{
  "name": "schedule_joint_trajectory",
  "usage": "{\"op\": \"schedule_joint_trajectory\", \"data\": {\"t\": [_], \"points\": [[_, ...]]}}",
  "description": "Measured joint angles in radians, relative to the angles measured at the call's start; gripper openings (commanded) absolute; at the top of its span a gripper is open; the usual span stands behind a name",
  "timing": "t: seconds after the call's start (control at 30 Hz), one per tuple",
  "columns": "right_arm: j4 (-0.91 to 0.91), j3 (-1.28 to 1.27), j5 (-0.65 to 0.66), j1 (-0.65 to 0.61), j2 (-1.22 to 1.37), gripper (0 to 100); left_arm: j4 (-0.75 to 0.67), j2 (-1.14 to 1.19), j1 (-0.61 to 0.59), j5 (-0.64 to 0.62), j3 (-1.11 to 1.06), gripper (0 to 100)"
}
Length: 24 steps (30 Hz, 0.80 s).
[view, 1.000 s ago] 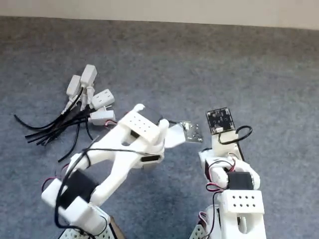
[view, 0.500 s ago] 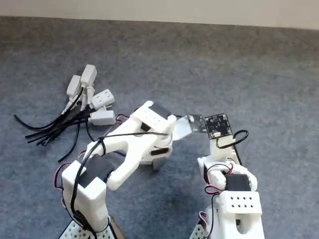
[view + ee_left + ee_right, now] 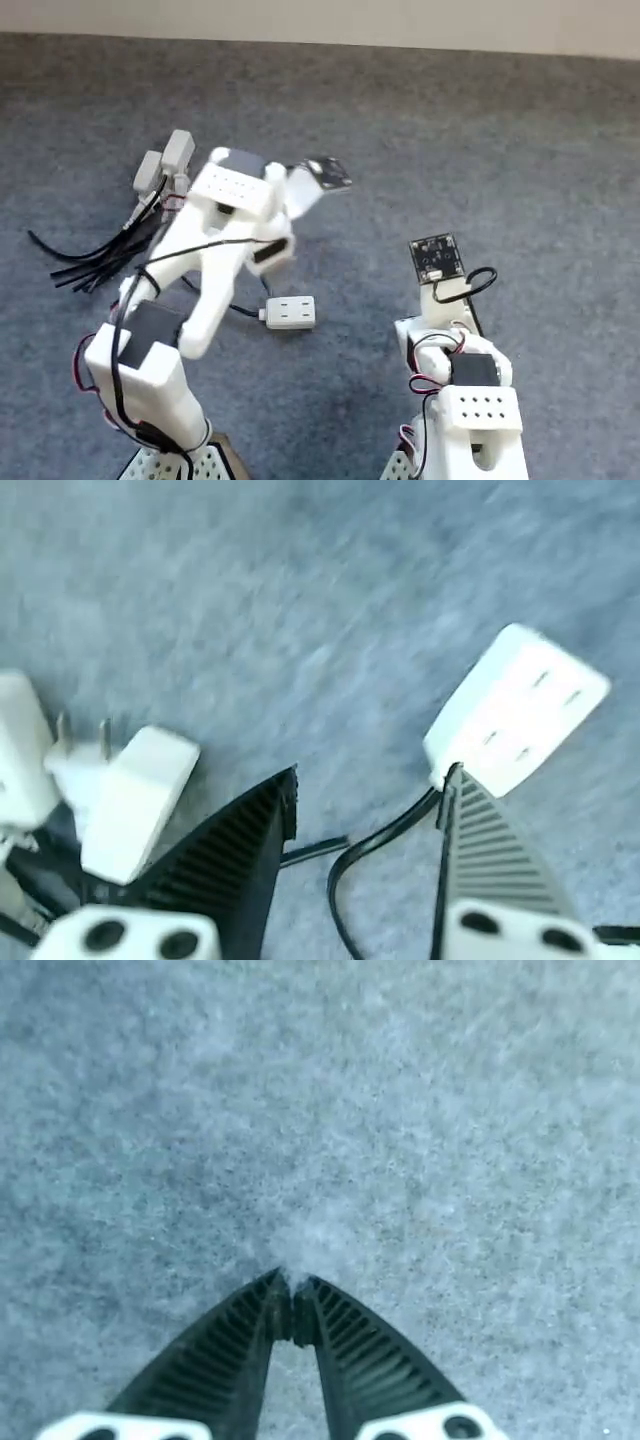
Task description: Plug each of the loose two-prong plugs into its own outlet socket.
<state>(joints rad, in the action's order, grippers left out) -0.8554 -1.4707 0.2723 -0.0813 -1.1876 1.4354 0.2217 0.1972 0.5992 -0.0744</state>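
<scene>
The grey, felt-like tabletop (image 3: 520,130) carries everything. The left arm (image 3: 215,260) stretches across it toward the far left side, its wrist above a cluster of white plugs (image 3: 165,160) whose black cables (image 3: 90,262) trail off to the left. The right arm (image 3: 460,390) stands folded close to its base on the right, well apart from the plugs. A white outlet block (image 3: 290,313) lies flat on the tabletop between the two arms (nearer the left one), slots facing up, with a black cord (image 3: 245,312) running from its end. In the left wrist view the left end effector (image 3: 370,772) has its fingers spread wide with tabletop and black cord between them. The outlet block shows just past one finger, and a loose two-prong plug (image 3: 135,800) lies by the other, its prongs (image 3: 85,738) bare and in no socket. The right end effector (image 3: 292,1282) has its fingertips pressed together above the tabletop.
</scene>
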Motion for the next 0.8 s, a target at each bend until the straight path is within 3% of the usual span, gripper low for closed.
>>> {"op": "schedule_joint_trajectory", "data": {"t": [0.17,0.5,0.67,0.8], "points": [[0.003,0.000,-0.003,0.000,0.000,1.3,0.005,0.000,-0.143,-0.015,0.052,23],[0.005,0.000,-0.006,-0.002,0.000,1.3,-0.207,0.000,-0.704,-0.072,0.176,23],[0.008,-0.025,-0.006,-0.035,0.000,1.3,-0.382,0.052,-0.809,-0.051,0.176,23],[0.008,-0.028,-0.006,-0.043,0.000,1.3,-0.427,0.150,-0.821,-0.014,0.181,23]]}}
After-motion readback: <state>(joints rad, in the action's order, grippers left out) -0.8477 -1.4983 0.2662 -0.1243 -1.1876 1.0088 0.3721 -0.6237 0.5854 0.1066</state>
